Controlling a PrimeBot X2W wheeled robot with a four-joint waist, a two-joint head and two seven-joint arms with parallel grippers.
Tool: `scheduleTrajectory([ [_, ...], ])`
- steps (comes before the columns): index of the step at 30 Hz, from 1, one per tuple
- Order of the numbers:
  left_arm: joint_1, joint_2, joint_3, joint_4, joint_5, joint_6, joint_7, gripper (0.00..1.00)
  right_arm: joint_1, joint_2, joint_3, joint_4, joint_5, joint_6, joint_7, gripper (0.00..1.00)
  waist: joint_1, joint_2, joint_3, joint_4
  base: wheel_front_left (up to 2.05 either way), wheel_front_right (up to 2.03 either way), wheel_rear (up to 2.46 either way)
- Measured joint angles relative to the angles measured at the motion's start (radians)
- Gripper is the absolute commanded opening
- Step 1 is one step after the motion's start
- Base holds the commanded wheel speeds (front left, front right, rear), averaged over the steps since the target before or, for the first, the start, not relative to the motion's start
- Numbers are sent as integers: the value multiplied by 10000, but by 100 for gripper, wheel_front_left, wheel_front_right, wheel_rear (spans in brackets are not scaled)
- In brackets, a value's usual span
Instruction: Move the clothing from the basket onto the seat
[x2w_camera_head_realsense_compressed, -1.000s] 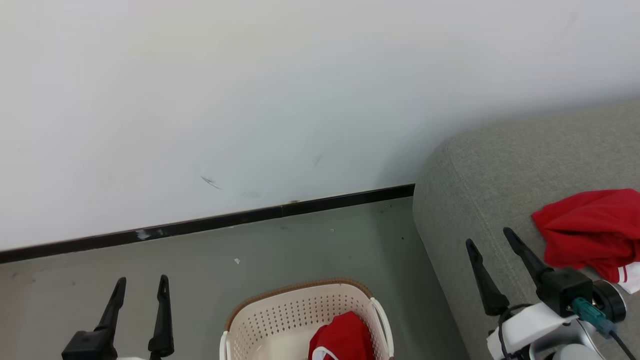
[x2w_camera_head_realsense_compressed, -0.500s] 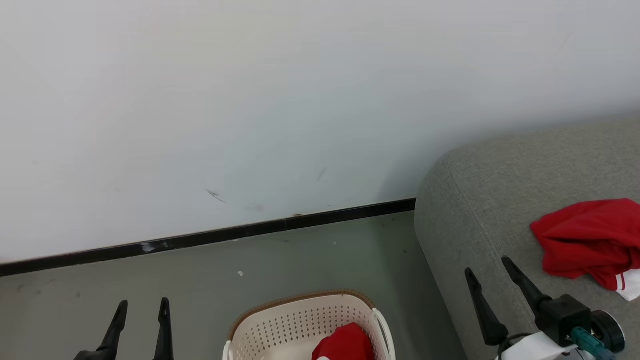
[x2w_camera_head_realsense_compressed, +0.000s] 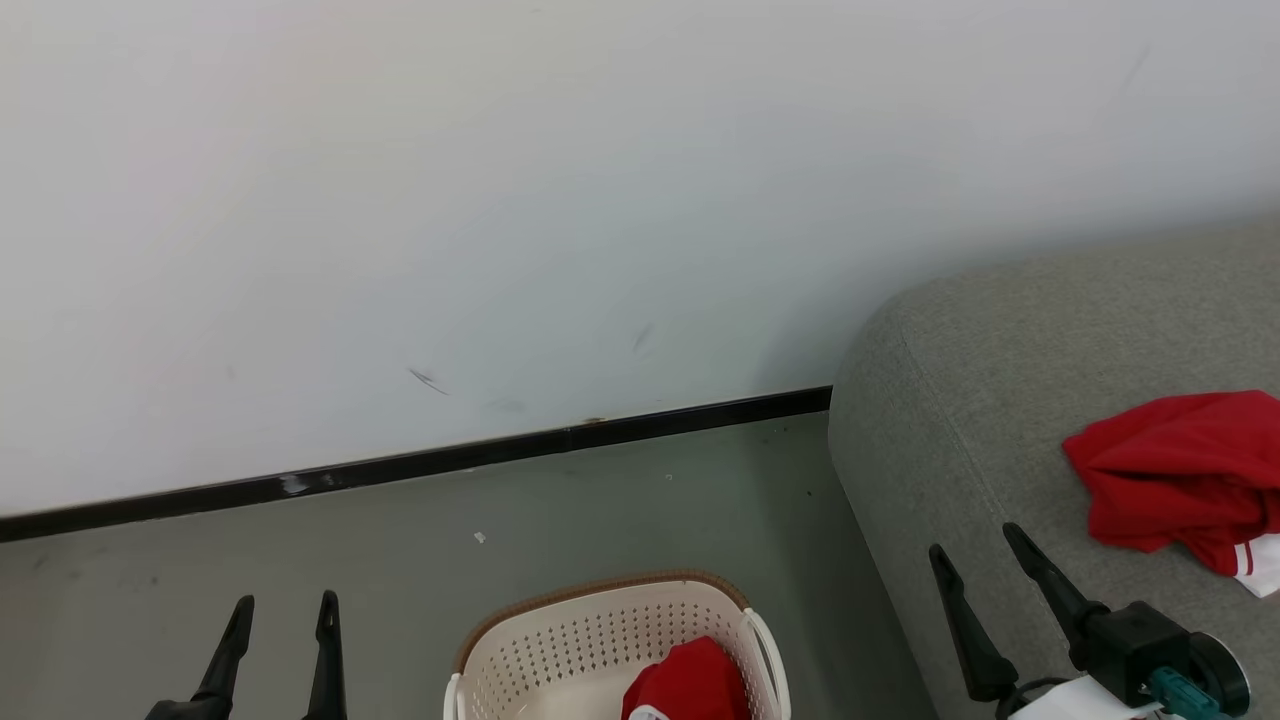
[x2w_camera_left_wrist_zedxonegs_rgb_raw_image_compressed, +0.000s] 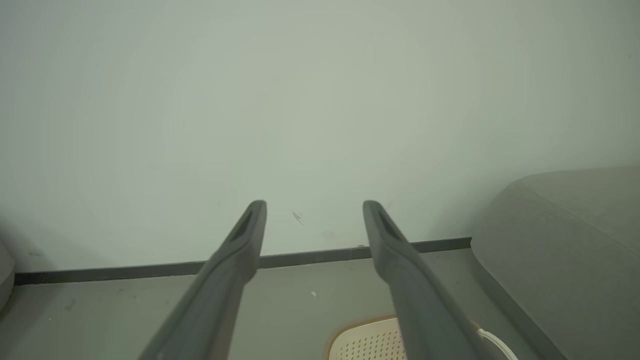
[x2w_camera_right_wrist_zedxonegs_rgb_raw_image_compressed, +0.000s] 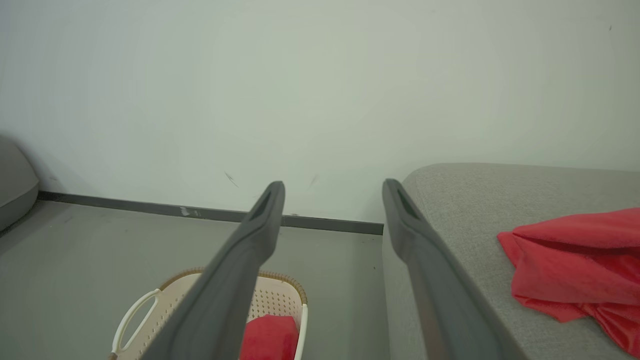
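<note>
Both our jaws gape empty, with 1 red garment (x2w_camera_head_realsense_compressed: 690, 680) in the basket (x2w_camera_head_realsense_compressed: 560, 650) and 1 crumpled garment (x2w_camera_head_realsense_compressed: 1170, 470) on the seat (x2w_camera_head_realsense_compressed: 960, 400) right of it, striped hem (x2w_camera_head_realsense_compressed: 1255, 565) pointing toward us.

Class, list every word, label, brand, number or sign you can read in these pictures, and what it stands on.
None can be read. No writing shows on the basket, the clothing, the seat or the wall; the wall's dark marks are scuffs, not letters.
</note>
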Motion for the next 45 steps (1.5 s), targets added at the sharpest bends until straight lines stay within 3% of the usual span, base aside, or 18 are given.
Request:
scheduleTrajectory([
  [10,-1,54,-38,-21,148,-69,0,100,-1,2,42,-274,35,0,0,100,0,0,196,1,0,0,0],
  [22,-589,188,-579,157,382,-443,194,100,-17,6,48,-612,-96,0,0,100,0,0,631,-16,0,0,0],
  [35,-1920,35,-1772,1298,706,-1152,826,100,-53,15,-253,-1204,-272,0,-2,100,0,0,1468,-147,0,0,0],
  [45,-2940,-387,-2228,2422,884,-1377,1101,100,-522,19,-405,-1666,-272,0,-2,100,0,0,2372,-320,0,0,0],
])
